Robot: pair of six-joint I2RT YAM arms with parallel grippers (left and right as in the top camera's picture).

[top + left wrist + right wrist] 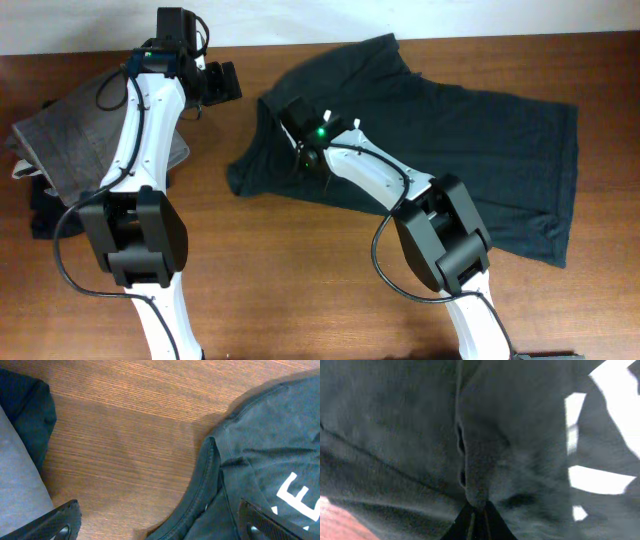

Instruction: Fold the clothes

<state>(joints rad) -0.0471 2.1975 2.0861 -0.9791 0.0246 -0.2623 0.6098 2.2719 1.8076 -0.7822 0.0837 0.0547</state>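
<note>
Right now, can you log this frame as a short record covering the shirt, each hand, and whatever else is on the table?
shirt: dark, spread out on the table, not yet folded; white lettering shows in the wrist views
right hand: shut on a pinched ridge of shirt fabric
left hand: open, holding nothing, over bare table between trousers and shirt
trousers: grey, folded, lying on a black garment
</note>
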